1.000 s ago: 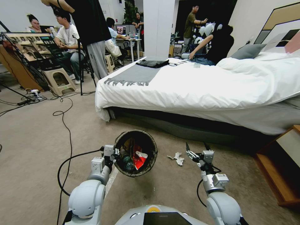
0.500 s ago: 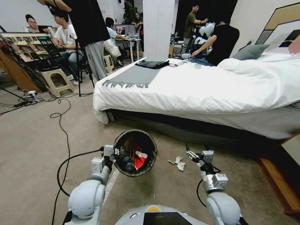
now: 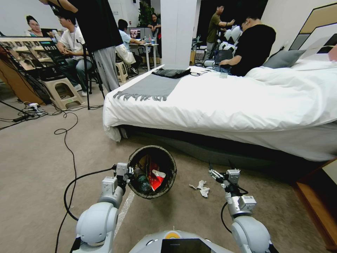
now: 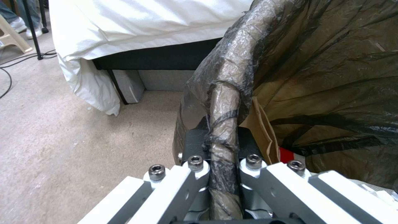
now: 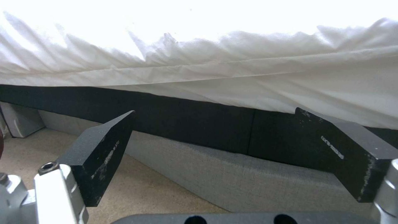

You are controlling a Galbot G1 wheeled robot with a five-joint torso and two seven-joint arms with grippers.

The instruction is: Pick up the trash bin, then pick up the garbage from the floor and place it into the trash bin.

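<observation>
- Here, from my remote seat, I see the floor of a bedroom through the head camera, with both arms reaching forward and down.
- My left gripper [image 3: 129, 174] holds the trash bin [image 3: 168, 177] by its near-left rim, its jaws clamped tight on the bag-covered edge.
- In the left wrist view the left gripper [image 4: 224, 174] has the rim, wrapped in dark crinkled plastic, running straight between the two metal jaws.
- The trash bin [image 4: 315, 77] is held up above the carpet, with its mouth turned toward the head camera so I can look inside.
- Inside it I can make out a plastic bottle [image 3: 142, 180], a red-and-white packet [image 3: 156, 177] and a brown paper bag [image 3: 143, 161].
- The brown paper bag [image 4: 260, 130] also shows in the left wrist view, just inside the rim, with a sliver of red below it.
- A crumpled white tissue [image 3: 201, 187] lies on the carpet between the bin and my right arm, touching neither.
- My right gripper [image 3: 222, 163] hangs in the air to the right of the tissue and a little beyond it, jaws spread wide and holding nothing.
- In the right wrist view the right gripper [image 5: 224, 149] points at the dark base of the bed [image 5: 199, 115], under the hanging white sheet [image 5: 207, 62].
- The bed [image 3: 224, 98] stretches across the room beyond the bin, and a black cable [image 3: 72, 165] trails over the carpet on the left.
</observation>
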